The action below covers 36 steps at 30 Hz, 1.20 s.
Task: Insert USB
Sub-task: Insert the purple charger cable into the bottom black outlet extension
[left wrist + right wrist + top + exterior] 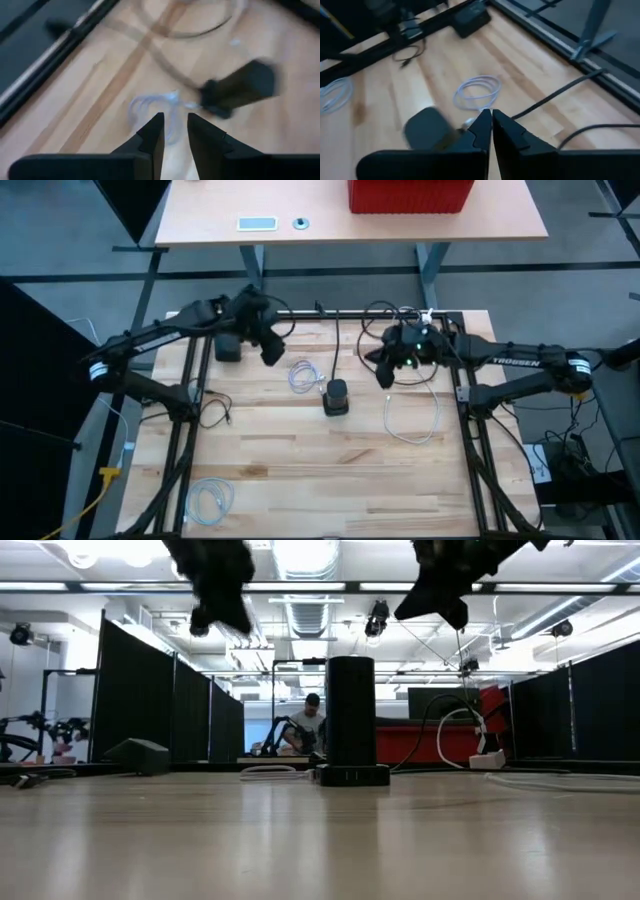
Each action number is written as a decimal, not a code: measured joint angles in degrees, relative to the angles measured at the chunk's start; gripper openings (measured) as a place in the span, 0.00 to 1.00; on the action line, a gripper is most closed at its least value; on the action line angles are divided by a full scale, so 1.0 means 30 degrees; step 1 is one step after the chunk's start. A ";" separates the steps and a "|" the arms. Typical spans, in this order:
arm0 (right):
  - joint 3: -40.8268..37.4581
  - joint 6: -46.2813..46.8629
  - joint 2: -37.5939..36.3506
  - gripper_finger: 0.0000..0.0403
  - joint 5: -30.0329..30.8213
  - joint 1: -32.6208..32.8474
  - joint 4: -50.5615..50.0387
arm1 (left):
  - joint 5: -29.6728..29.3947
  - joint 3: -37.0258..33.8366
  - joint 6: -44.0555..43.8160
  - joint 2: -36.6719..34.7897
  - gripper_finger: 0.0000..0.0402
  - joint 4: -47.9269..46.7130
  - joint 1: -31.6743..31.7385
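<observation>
Wood surface: a pale butcher-block table (330, 470) fills the middle of the high view, framed by black rails.
USB hub: a dark upright cylinder on a flat base, the USB hub (336, 396), stands near the centre of the high view and at the centre of the low view (351, 718); a black cord runs from it toward the top of the high view.
Coiled white cable: a small white cable coil (301, 375) lies on the wood just to the upper left of the hub in the high view; in the left wrist view it shows blurred just past the fingertips (150, 106), and in the right wrist view it sits at mid-frame (479, 92).
Left gripper: the left gripper (271, 351) hangs in the upper left part of the table in the high view, above the wood and left of the coil; in its wrist view the fingers (152, 131) stand slightly apart with a narrow gap and nothing between them.
Right gripper: the right gripper (385, 374) hovers to the right of the hub in the high view; in its wrist view the fingers (483, 126) are pressed together, empty.
Other white cables: a long white cable (412, 420) loops right of centre in the high view, and a coiled bundle (210, 500) lies at the lower left.
Black box: a small dark box (229, 347) sits at the upper left of the table.
Background: a person (308, 726) sits far behind the hub in the low view.
</observation>
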 joint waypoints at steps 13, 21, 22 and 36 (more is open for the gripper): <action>0.3031 -0.0827 0.2257 0.00 -0.0378 -0.1927 -0.2391 | 0.0793 -0.3598 1.1528 0.3387 0.44 0.5274 0.0747; 0.8495 0.1858 0.4771 0.00 -0.0648 -0.1284 -1.0568 | 0.1823 -0.3622 1.9444 0.6494 0.50 0.7144 -0.0330; 0.8913 0.2093 0.4968 0.00 -0.0629 -0.1181 -1.1082 | 0.1814 -0.3620 1.9833 0.6835 0.50 0.7462 -0.0465; 1.0275 0.3837 0.5534 0.00 -0.1344 -0.0128 -1.2692 | 0.1355 -0.1428 1.9510 1.1430 0.42 0.8720 -0.2221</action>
